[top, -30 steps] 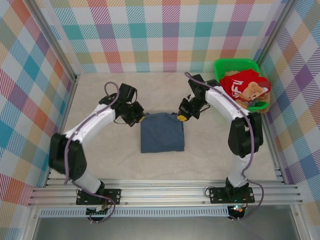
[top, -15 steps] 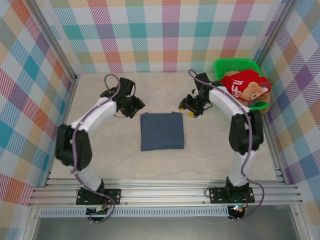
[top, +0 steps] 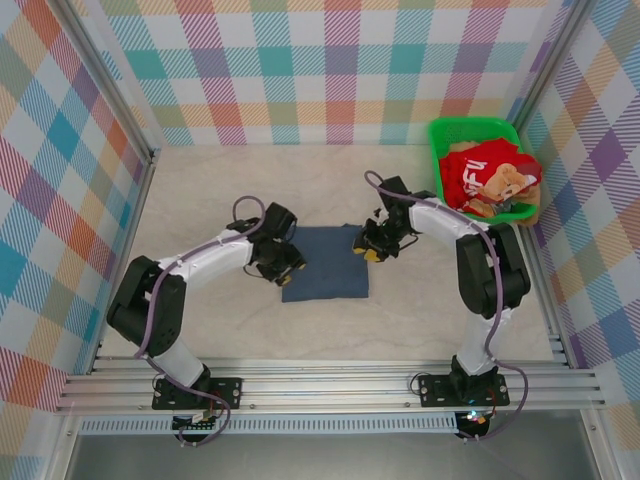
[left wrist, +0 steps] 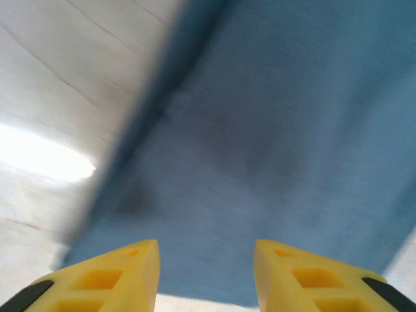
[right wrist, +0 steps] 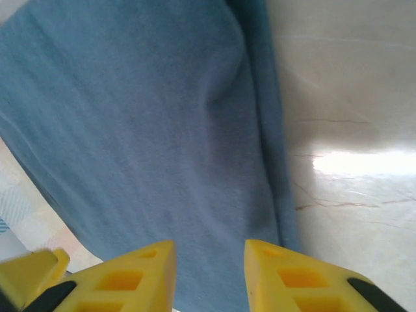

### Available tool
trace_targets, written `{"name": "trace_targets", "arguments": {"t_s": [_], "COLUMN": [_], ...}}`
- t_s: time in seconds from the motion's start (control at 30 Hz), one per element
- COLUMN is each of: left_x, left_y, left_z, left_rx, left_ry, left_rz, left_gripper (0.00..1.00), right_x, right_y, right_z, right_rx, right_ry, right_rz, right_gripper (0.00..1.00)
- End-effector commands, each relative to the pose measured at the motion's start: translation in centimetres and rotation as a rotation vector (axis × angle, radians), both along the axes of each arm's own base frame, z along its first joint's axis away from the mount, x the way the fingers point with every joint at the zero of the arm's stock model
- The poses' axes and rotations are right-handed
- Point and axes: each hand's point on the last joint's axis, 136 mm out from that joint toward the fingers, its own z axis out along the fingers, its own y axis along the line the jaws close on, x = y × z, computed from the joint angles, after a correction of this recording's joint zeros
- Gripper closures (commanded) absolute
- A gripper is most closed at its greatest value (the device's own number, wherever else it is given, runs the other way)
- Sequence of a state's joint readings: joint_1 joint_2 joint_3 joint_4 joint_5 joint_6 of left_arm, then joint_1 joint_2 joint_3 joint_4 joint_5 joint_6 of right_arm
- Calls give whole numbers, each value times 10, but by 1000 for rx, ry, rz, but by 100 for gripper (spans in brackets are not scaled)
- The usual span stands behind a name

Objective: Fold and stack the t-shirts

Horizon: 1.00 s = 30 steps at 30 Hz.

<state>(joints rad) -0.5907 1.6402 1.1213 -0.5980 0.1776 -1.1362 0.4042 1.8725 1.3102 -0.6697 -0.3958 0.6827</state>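
The left gripper (top: pixel 284 266) hangs open and empty at the left edge of the slate-blue t-shirt (top: pixel 325 268). The right gripper (top: pixel 370 243), also open, sits over its far right corner. The shirt lies folded mid-table, so I'd guess one more fold, needing both edges pinched. The red t-shirt (top: pixel 478 168) waits in the green basket (top: pixel 470 126), far right. The table (top: pixel 200 195) is pale, the walls (top: pixel 320 70) plaid.

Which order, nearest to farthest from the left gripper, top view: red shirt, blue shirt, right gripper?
1. Blue shirt, centre, its left edge at the left gripper.
2. Right gripper, at the shirt's back right corner.
3. Red shirt, in the green basket, back right.
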Motion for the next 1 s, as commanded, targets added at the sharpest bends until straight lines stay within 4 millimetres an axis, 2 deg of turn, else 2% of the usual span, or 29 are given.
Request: {"name": "trace_targets", "arguments": {"t_s": [0.0, 0.1, 0.2, 0.33, 0.47, 0.63, 0.7, 0.77, 0.9, 0.97], "left_x": [-10, -26, -36, -32, -18, -2, 2, 7, 19, 30], "left_y": [-27, -50, -66, -68, -45, 10, 30, 43, 64, 65], "left_z": [17, 4, -2, -21, -39, -51, -55, -58, -66, -63], "left_rx": [-1, -14, -18, -24, 29, 121, 133, 120, 83, 49], "left_ry": [28, 82, 87, 93, 65, 37, 39, 37, 51, 38], "left_rz": [102, 170, 231, 331, 416, 505, 529, 541, 565, 561], "left_gripper": [65, 66, 58, 53, 52, 52, 52, 53, 53, 54], "right_x": [-3, -7, -6, -3, 3, 14, 24, 36, 58, 62], "right_y": [14, 16, 26, 37, 53, 81, 88, 92, 85, 76], "right_z": [-3, -18, -30, -42, -44, -42, -30, -8, 53, 78], "right_rx": [36, 10, 22, 25, 57, 101, 123, 140, 131, 121], "right_ry": [31, 83, 115, 144, 143, 155, 120, 35, -148, -210], "right_rz": [-12, -21, -12, -3, 9, 43, 51, 71, 93, 80], "right_gripper": [70, 72, 71, 71, 71, 70, 66, 60, 54, 52]}}
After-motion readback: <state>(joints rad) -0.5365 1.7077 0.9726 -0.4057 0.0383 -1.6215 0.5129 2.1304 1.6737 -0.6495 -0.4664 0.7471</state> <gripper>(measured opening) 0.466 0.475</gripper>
